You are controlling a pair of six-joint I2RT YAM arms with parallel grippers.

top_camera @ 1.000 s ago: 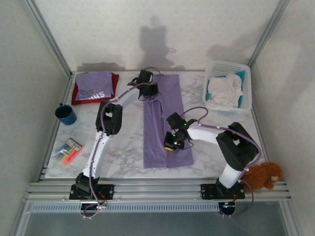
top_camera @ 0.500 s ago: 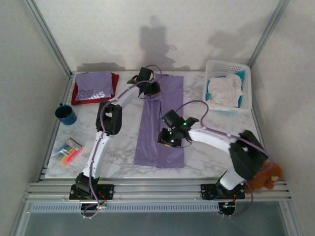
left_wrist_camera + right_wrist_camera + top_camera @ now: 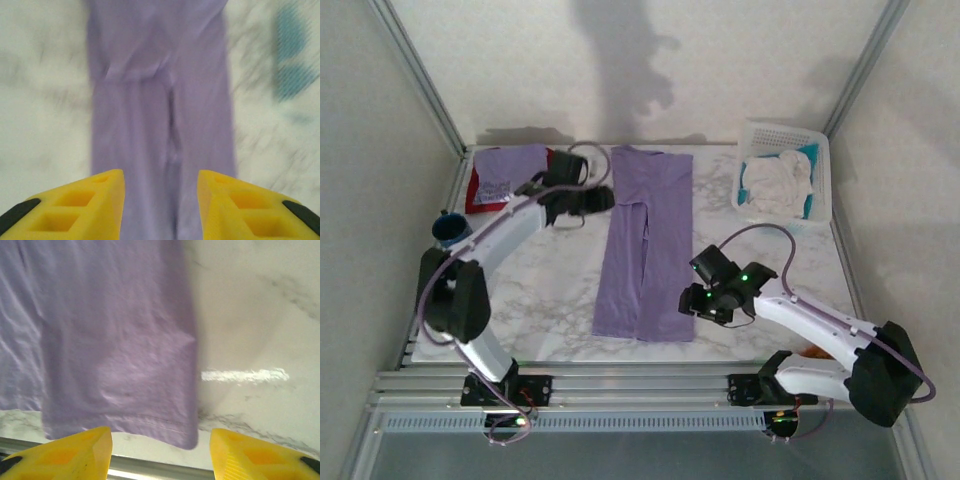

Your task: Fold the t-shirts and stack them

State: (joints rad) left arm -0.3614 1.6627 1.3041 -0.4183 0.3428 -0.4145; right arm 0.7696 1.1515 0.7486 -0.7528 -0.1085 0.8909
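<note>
T-shirt (image 3: 645, 245), lavender, lies mid table (image 3: 550, 290) as a long strip, sides folded in. L gripper (image 3: 603, 198) sits off its far-left edge and R gripper (image 3: 160, 452) over its near-right corner, both spread and empty. Lengthwise fold looks done imo. Next I'd pinch the near hem corners and fold toward the far end.

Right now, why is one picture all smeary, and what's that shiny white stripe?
Left wrist view: the lavender t-shirt looks smeared by blur. Right wrist view: sharp, and the stripe is light glaring off the marble table. Top external view: a big dark shadow falls on the back wall.
</note>
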